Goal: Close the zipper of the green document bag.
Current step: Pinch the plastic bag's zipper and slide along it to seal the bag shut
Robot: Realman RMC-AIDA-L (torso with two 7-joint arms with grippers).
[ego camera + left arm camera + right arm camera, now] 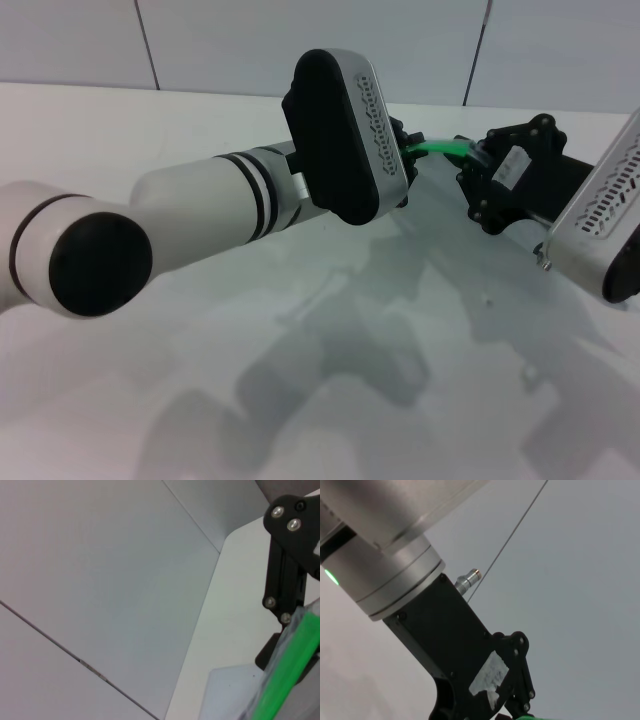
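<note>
The zipper (440,147) shows as a short bright green strip raised off the table, stretched between my two grippers at the far centre. My left gripper (405,150) is mostly hidden behind its own wrist; the strip's left end runs into it, so it looks to be closing on the green document bag's edge. My right gripper (472,165) closes on the strip's other end. The left wrist view shows the zipper (290,672) passing between the right gripper's black fingers (285,555). The green document bag (470,270) shows only as a narrow translucent edge along the strip. The slider is hidden.
The white table (150,130) ends at a grey panelled wall (250,40) behind the grippers. My left forearm (200,215) crosses the near left, and the right arm's white housing (605,215) fills the right edge. The right wrist view shows the left gripper's black housing (465,665).
</note>
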